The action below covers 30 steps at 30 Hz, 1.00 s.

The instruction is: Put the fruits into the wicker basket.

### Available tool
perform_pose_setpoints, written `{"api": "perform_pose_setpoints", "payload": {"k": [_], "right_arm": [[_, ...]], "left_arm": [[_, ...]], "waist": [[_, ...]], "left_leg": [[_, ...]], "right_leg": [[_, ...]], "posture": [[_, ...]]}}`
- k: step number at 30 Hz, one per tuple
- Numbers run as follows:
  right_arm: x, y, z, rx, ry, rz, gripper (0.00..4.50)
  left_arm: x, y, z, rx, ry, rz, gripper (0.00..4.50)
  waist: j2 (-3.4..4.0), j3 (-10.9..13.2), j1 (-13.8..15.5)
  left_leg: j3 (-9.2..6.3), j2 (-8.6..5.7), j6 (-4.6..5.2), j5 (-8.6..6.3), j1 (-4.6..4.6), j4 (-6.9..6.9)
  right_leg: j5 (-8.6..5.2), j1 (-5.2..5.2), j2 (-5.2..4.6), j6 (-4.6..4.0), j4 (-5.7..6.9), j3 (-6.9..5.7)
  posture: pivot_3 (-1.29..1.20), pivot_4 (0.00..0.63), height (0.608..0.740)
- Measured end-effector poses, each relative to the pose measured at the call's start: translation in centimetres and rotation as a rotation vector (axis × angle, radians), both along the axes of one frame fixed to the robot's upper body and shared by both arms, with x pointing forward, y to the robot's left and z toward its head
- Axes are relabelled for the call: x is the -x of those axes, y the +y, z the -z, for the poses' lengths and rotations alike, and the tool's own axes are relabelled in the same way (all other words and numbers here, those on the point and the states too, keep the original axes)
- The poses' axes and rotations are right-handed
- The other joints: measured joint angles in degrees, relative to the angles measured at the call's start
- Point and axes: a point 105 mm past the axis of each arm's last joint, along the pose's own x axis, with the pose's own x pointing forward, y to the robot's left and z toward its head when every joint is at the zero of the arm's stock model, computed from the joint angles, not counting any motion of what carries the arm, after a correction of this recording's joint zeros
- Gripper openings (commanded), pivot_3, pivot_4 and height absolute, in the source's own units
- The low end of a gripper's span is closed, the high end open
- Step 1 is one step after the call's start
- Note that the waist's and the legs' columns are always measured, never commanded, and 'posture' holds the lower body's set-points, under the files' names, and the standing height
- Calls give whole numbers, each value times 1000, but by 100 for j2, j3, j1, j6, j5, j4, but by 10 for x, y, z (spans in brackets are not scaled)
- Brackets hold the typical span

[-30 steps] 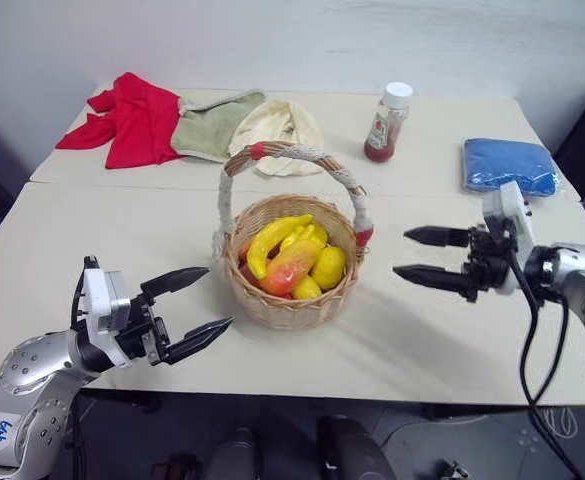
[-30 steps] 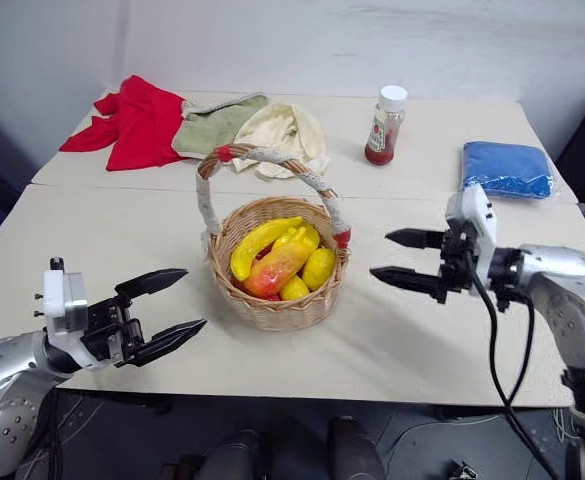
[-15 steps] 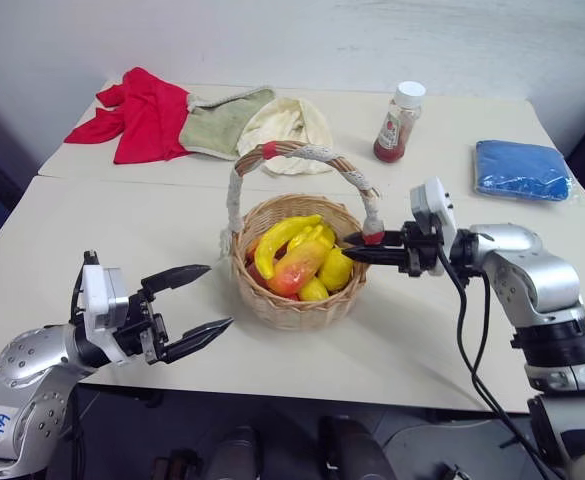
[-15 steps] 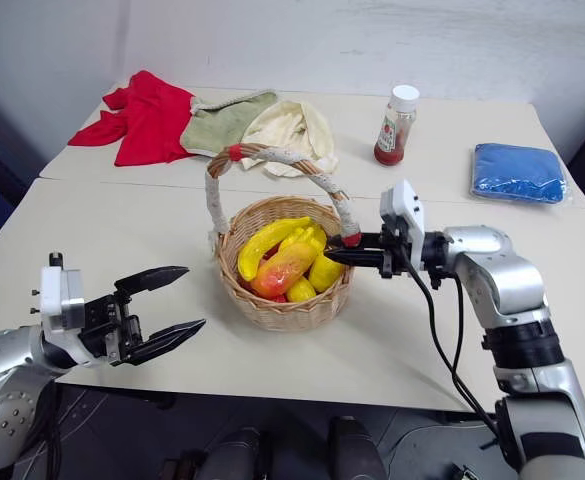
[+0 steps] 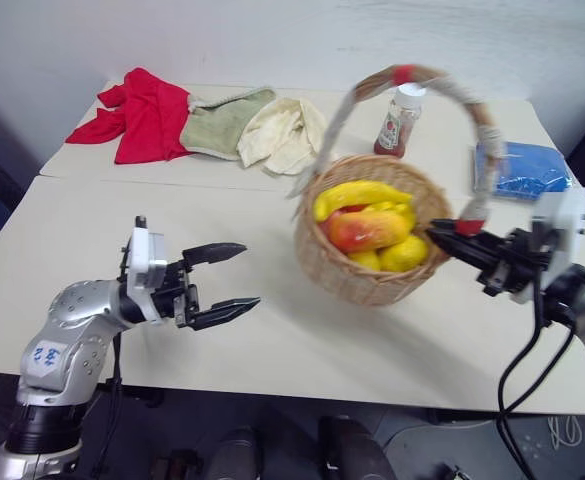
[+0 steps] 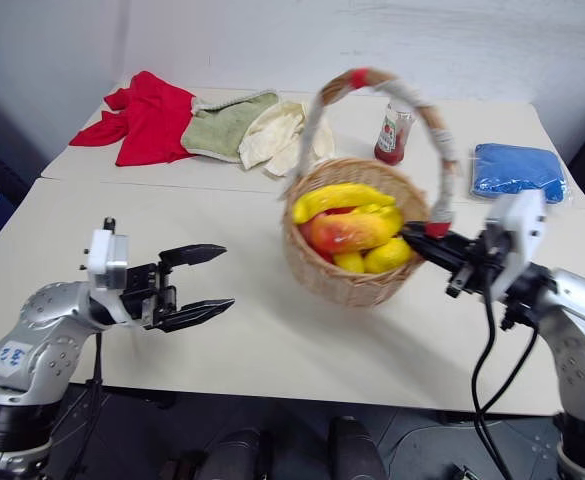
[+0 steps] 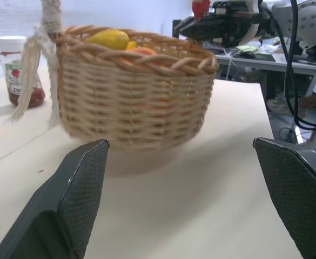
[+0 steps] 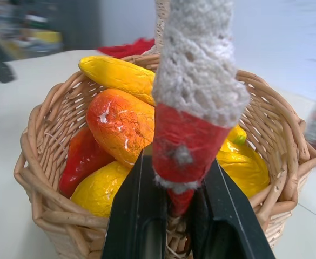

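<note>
Right end effector (image 5: 452, 240) pinches the handle (image 8: 193, 108) base of the tilted, fruit-laden basket (image 5: 362, 280), left end effector (image 5: 230, 283) agape and empty; fruits (image 5: 367, 215) could spill if the tilt grows

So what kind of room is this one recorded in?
Probably a lab or office test space: two plain pale tables pushed together against a bare wall, staged props such as the wicker basket of toy fruits, and a cluttered desk behind.

A lab or test room: pale tables (image 5: 272, 330) against a bare white wall (image 5: 272, 40), with a cluttered, cabled desk (image 7: 255, 56) behind.
</note>
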Motion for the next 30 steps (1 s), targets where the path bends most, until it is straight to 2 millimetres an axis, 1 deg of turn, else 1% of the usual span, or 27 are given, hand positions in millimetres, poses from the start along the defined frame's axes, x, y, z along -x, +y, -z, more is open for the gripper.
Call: {"api": "perform_pose_setpoints", "payload": {"k": [2,4,7,9,11,12,13,14,15,17,19,20,22,23,24,25,28,30], "right_arm": [[0,-12,4,0,-7,88,169],[-4,-18,3,0,-34,156,169],[-21,-33,0,-9,-73,290,169],[-33,-42,7,-11,-58,369,169],[-44,-51,26,-44,6,433,169],[-48,-54,35,-62,37,452,519],[-49,-57,37,-82,44,467,519],[-50,-57,37,-84,45,466,938],[-49,-57,37,-84,47,462,1205],[-48,-56,37,-75,59,443,1877],[-43,-60,42,-44,87,433,2552],[-39,-63,43,-31,96,430,2926],[-27,-69,47,50,113,412,3582],[-17,-70,47,147,118,375,3922],[-9,-70,47,199,127,342,4254],[-5,-72,44,204,115,334,4487],[8,-80,24,220,15,316,4487],[19,-85,24,306,0,277,4487]], "left_arm": [[-4,-4,2,6,8,21,4500],[-7,-7,3,7,10,39,4500],[-12,-13,1,9,-5,57,4500],[-15,-15,1,13,-9,56,4500],[-16,-15,3,8,-14,49,4500],[-16,-17,4,8,-16,51,4500],[-17,-17,4,6,-16,51,4500],[-17,-18,5,4,-17,52,4500],[-17,-18,5,3,-16,52,4500],[-17,-19,6,0,-15,54,4500],[-17,-19,6,-4,-15,51,4500],[-17,-18,6,-6,-15,49,4500],[-18,-17,6,-10,-14,40,4500],[-17,-16,7,-12,-12,33,4500],[-17,-10,9,-16,-6,12,4500],[-17,-5,12,-22,4,-8,4500],[-15,5,21,-35,19,-50,4500],[-12,18,29,-73,23,-103,4500]], "waist": [[0,0,0],[0,0,-27],[0,0,-69],[0,0,-65],[0,0,-63],[0,0,-62],[0,0,-64],[0,0,-70],[0,0,-69],[0,0,-63],[0,0,-60],[0,0,-41],[1,0,-3],[1,0,30],[1,0,53],[-1,-1,51],[-1,-1,38],[-1,-1,52]], "left_leg": [[4,-2,3,2,4,2],[6,-2,3,3,4,4],[7,-2,0,6,8,7],[7,-2,-3,9,5,5],[6,1,-15,18,2,3],[9,0,-18,22,-1,3],[10,0,-17,22,-1,3],[12,1,-15,21,0,2],[12,2,-13,20,0,3],[12,2,-6,18,1,3],[11,2,-4,17,2,3],[10,1,-3,16,0,3],[10,-1,0,15,1,3],[11,-3,3,13,1,2],[10,1,3,13,5,0],[11,4,3,13,7,2],[18,3,4,13,13,5],[17,3,4,13,18,-2]], "right_leg": [[1,1,2,1,4,4],[2,-1,5,4,8,9],[3,0,7,5,12,12],[3,-4,9,5,13,11],[2,-6,13,5,12,12],[3,-8,12,5,12,14],[3,-8,12,5,12,16],[3,-8,12,5,12,18],[3,-8,12,5,12,17],[3,-7,12,5,12,17],[3,-6,11,5,12,16],[3,-5,10,5,10,15],[3,-4,9,6,9,17],[3,-4,9,6,5,17],[3,2,13,6,1,15],[3,3,17,7,2,17],[6,5,16,12,7,26],[6,6,18,12,4,24]], "posture": [[0,150,740],[0,150,740],[0,150,740],[0,150,740],[0,150,740],[0,150,740],[0,150,740],[0,150,740],[0,150,740],[0,150,740],[0,150,740],[0,150,740],[0,150,740],[0,150,740],[0,150,740],[0,150,740],[0,150,740],[0,150,740]]}}
